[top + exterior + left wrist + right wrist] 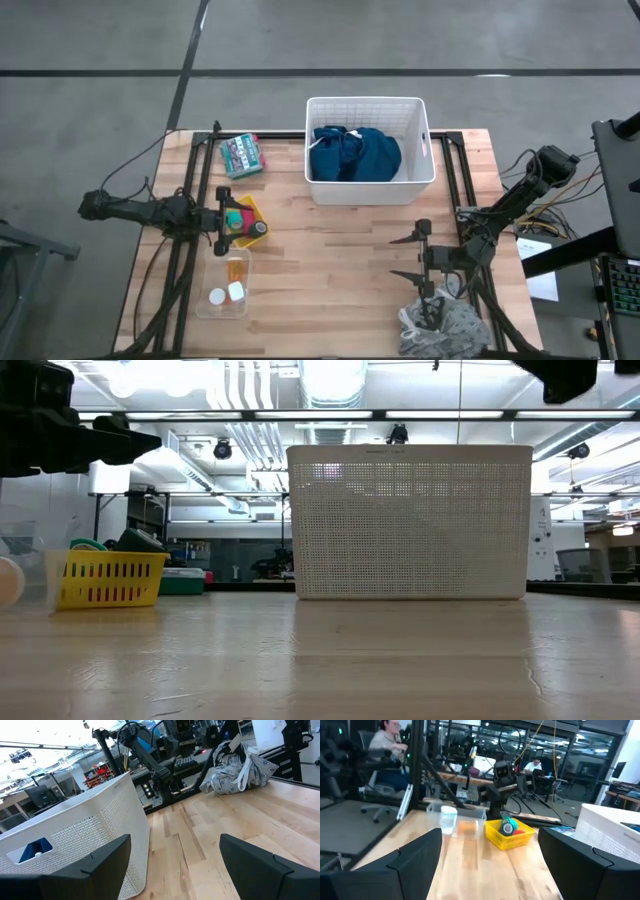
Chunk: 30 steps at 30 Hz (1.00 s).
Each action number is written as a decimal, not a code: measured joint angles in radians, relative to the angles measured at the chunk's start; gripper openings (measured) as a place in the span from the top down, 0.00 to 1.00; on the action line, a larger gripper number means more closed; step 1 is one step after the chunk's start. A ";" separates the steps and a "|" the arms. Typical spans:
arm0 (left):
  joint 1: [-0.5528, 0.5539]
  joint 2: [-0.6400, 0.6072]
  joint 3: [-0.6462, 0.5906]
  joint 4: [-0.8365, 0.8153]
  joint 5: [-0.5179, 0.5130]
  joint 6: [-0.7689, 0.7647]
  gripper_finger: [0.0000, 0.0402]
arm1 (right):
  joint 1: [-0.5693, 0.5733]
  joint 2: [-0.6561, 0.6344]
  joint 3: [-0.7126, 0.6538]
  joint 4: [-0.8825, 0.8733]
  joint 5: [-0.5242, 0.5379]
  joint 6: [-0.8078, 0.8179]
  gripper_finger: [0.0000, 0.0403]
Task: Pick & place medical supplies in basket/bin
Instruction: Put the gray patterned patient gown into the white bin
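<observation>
On green packet (pixel 241 155), print unreadable

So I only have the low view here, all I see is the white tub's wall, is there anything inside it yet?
Observer: Yes, the dark blue garment lies bunched inside the white tub.
Operator: And the patterned cloth?
Observer: Not in. The grey-white cloth sits at the table's near right corner, beside the right gripper, whose jaws are open.
Operator: What's in the clear box?
Observer: The clear box holds the orange pill bottle and two small white pieces.
</observation>
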<state>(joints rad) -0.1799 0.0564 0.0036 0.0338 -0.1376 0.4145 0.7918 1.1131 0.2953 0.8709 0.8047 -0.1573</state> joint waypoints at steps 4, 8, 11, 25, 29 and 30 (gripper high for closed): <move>0.000 0.000 0.000 0.000 0.000 0.000 0.23 | -0.014 -0.005 0.080 -0.047 0.013 -0.002 0.19; 0.000 0.000 0.000 0.000 0.000 0.000 0.23 | -0.036 -0.013 0.257 -0.405 0.013 -0.009 0.19; 0.000 0.000 0.000 0.000 0.000 0.000 0.23 | -0.052 0.002 0.452 -0.847 -0.029 0.136 0.19; 0.000 0.000 0.000 0.000 0.001 -0.001 0.23 | -0.057 0.347 1.206 -1.881 -0.408 0.578 0.19; 0.000 0.000 0.000 0.000 0.000 -0.001 0.23 | -0.049 0.459 1.353 -2.094 -0.560 0.702 0.19; 0.000 0.000 0.000 0.000 0.001 -0.001 0.23 | -0.045 0.484 1.388 -2.148 -0.581 0.724 0.19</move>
<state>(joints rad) -0.1799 0.0563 0.0036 0.0334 -0.1368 0.4137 0.7472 1.5974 1.6835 -1.2774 0.2239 0.5664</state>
